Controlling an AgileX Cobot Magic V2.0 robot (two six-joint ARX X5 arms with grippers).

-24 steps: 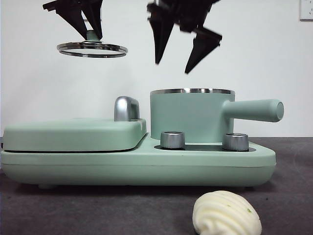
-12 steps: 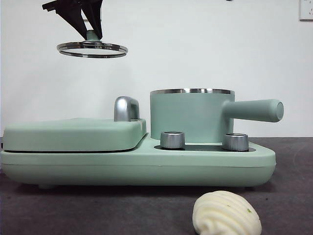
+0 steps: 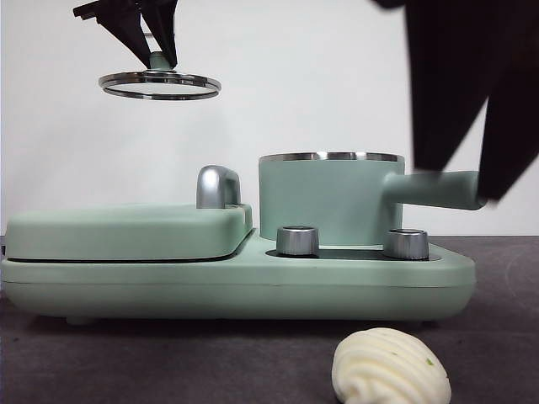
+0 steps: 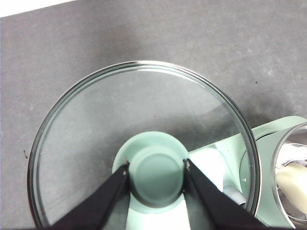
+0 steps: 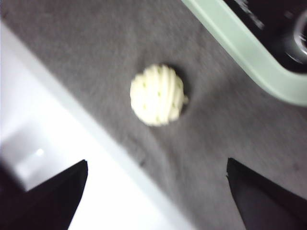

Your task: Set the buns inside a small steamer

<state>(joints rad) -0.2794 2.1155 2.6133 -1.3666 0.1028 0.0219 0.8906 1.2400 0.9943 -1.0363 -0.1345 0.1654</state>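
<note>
- Right gripper (image 5: 156, 191) is spread wide and carrying nothing, hanging above the swirled bun (image 5: 158, 94), which sits alone on the dark bench (image 5: 96, 57). In the front view that gripper (image 3: 459, 181) is the big dark shape in front of the pot's handle.
- Left gripper (image 4: 156, 167) is pinched on the green knob (image 4: 156, 175) of the glass lid (image 4: 86, 110), holding the lid (image 3: 159, 83) high above the flat griddle plate (image 3: 126, 231).
- Small steamer (image 3: 328, 198) stands open on the mint-green base (image 3: 236, 282). The left wrist view catches a pale oblong inside it (image 4: 291, 184), so I'd say 1 of the 2 buns is already in.
- Swirled bun (image 3: 390, 368) is on the bench just in front of the base, well apart from the pot.
- What could go wrong: the bun looks soft and domed, so an off-centre squeeze could squash it or roll it away. The right wrist view is blurry, so I can't judge the alignment.
- Lifting it over, the gripper could clip the long handle (image 3: 404, 189) or the steel rim (image 3: 330, 156).
- Room: open bench all around the bun. The bench edge (image 5: 72, 129) is near it on the side away from the base, so a nudge that way is risky. The lid is off to the side, so the pot's mouth is clear from above.
</note>
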